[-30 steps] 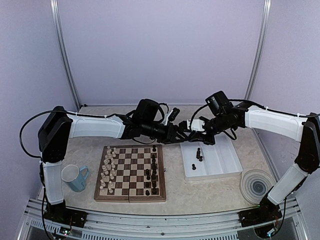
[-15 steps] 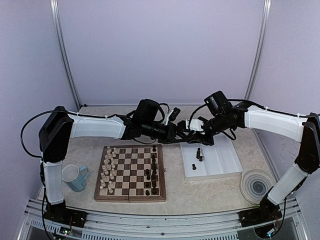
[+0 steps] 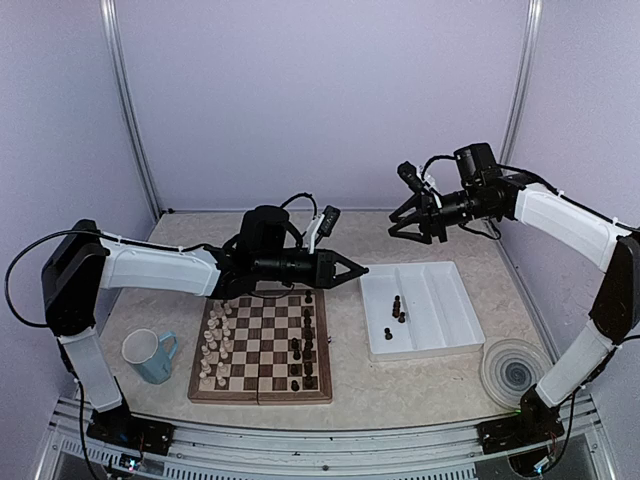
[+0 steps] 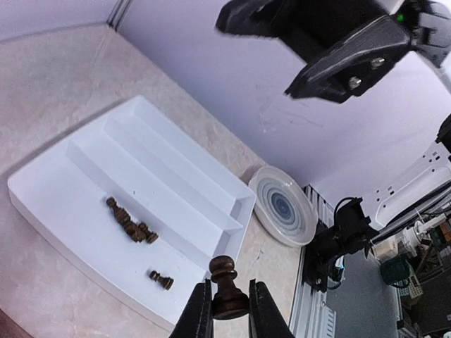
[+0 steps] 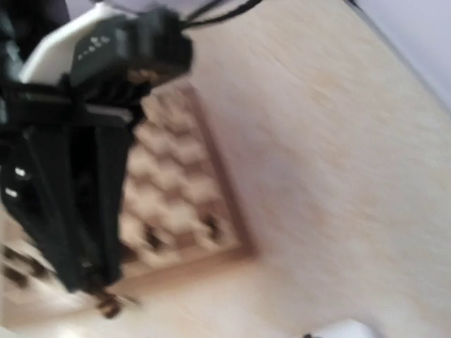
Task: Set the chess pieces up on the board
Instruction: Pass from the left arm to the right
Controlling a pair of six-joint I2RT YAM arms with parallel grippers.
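Observation:
A dark pawn (image 4: 227, 289) stands upright between the fingers of my left gripper (image 4: 227, 304), which is shut on it. In the top view my left gripper (image 3: 358, 270) hovers between the board (image 3: 262, 396) and the white tray (image 3: 445, 330). Several dark chess pieces (image 3: 303, 352) stand on the board's right side. More dark pieces (image 3: 398, 306) lie in the tray (image 4: 162, 176), seen from the left wrist as a cluster (image 4: 130, 227). My right gripper (image 3: 410, 232) hangs high above the tray's far edge, open with nothing in it. The right wrist view is blurred and shows my left gripper, the board (image 5: 176, 190) and bare table top.
Cream-white pieces (image 3: 215, 340) fill the board's left side. A blue mug (image 3: 150, 355) stands left of the board. A round ridged dish (image 3: 515, 368) lies right of the tray near the table's front edge.
The two grippers met tip to tip above the tray's far left corner. The right one has opened and pulled up and back to the right. The left arm drew back left with the pawn.

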